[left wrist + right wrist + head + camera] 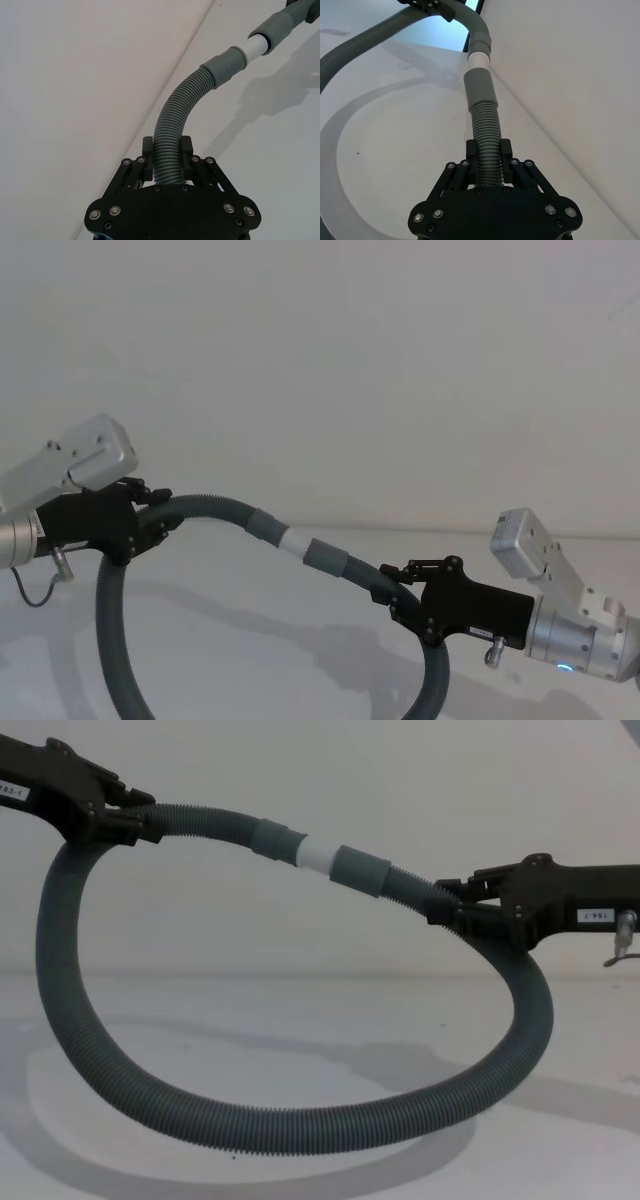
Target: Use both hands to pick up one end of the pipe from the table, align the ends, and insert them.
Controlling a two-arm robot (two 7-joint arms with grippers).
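Note:
The dark grey corrugated pipe [300, 1125] forms a big loop, its lower curve hanging over the white table [300, 1020] and both ends raised. My left gripper [155, 525] [167, 150] [130, 820] is shut on the pipe behind the cuff [275, 840] that carries the white spigot [318, 855] [295, 540]. My right gripper [400, 590] [489, 150] [455, 905] is shut on the pipe behind the plain cuff [360, 870] [480, 87]. The two ends are in line. The spigot's tip meets the plain cuff's mouth, and a band of white shows between the cuffs.
A plain white wall [350, 360] stands close behind the table. A thin cable [45, 590] hangs under my left arm. The table surface [260, 650] inside the loop carries just the pipe's shadow.

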